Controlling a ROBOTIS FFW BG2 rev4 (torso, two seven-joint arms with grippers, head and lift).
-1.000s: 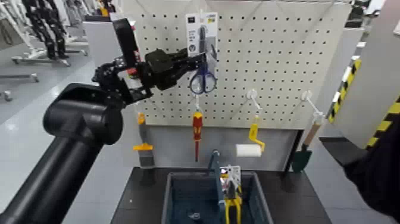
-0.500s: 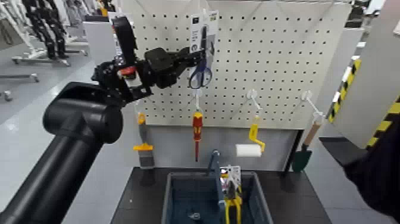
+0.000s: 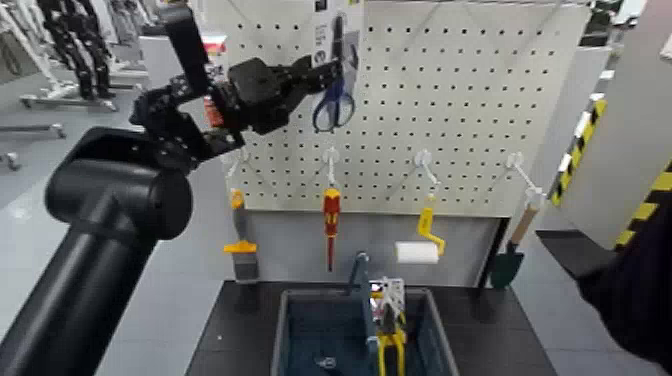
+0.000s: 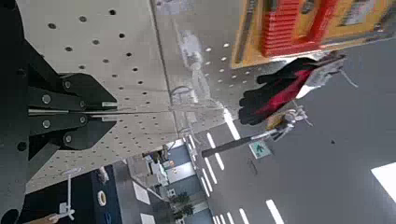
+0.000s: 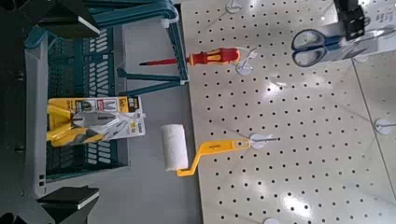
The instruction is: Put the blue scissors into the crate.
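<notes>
The blue scissors (image 3: 334,100) on their white card hang high against the pegboard, the card's top reaching the head view's upper edge. My left gripper (image 3: 318,72) is shut on the card's side, just above the blue handles. In the left wrist view the dark fingers (image 4: 70,112) pinch the card edge-on as a thin line. The right wrist view shows the blue scissors (image 5: 322,39) from afar. The blue-grey crate (image 3: 283,322) stands below on the dark table, directly under the pegboard. My right gripper (image 5: 89,107) hovers open off to the right of the crate (image 5: 112,56).
A yellow-handled pliers card (image 3: 388,322) lies in the crate. On the pegboard (image 3: 470,100) hang a red-and-yellow screwdriver (image 3: 331,215), a yellow paint roller (image 3: 420,240), a trowel (image 3: 510,255) and an orange-handled scraper (image 3: 238,235). My right arm (image 3: 630,285) fills the right edge.
My left gripper has lifted the scissors card upward and slightly left along the pegboard. The right arm and the crate have stayed put.
</notes>
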